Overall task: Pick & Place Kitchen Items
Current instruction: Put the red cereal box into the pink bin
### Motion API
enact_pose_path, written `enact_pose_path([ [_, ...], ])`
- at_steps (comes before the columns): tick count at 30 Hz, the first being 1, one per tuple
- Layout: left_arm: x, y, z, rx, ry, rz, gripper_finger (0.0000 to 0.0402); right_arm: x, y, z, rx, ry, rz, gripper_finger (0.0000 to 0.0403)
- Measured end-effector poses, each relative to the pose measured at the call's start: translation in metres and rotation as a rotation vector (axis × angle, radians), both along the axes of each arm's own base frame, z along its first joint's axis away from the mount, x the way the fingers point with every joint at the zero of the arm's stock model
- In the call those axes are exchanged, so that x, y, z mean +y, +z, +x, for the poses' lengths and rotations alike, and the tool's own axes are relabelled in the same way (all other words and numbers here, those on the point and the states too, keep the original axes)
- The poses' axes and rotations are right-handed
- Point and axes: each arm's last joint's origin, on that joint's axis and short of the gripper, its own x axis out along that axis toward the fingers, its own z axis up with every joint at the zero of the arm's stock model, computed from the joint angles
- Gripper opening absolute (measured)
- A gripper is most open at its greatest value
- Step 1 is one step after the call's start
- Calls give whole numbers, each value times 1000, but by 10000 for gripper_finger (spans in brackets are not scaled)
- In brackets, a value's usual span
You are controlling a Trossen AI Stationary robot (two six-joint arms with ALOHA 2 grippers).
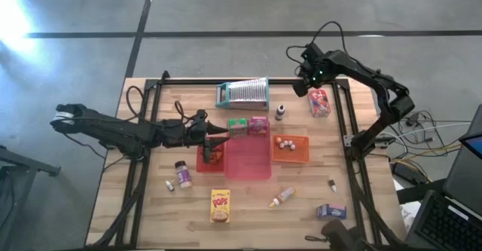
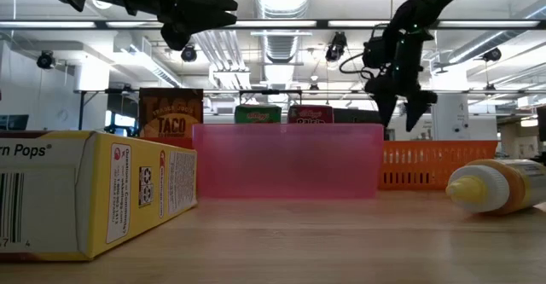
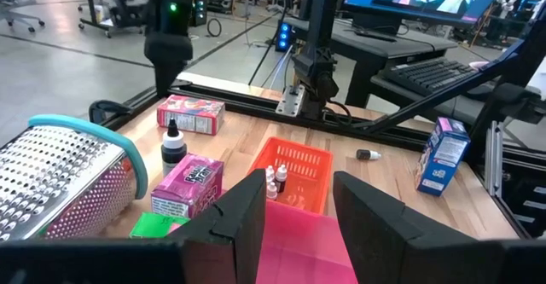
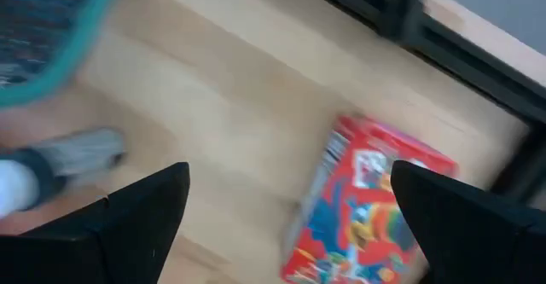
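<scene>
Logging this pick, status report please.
Right claw open above red box, not touching. Left claw empty over pink tray. Nothing in the way.

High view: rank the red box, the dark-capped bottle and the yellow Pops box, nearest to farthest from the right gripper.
From the right gripper, at the table's far right:
1. Red box, just beside it.
2. Dark-capped bottle, toward centre.
3. Yellow Pops box, near front edge.

A wooden table [image 1: 151, 206] stands on a grey concrete floor [image 1: 226, 10] crossed by dark lines, beneath a ceiling of white ducts [image 2: 281, 49] and strip lights [image 2: 77, 24]
</scene>
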Motion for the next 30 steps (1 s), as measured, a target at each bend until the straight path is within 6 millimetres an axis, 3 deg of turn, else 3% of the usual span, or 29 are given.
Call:
enact_pose_path([
  [12,0,-1,0,4,-6,-9,145,16,-42,-26,171,-111,73,400],
  [30,0,0,0,2,-4,-15,145,8,-57,-43,75,-218,96,400],
])
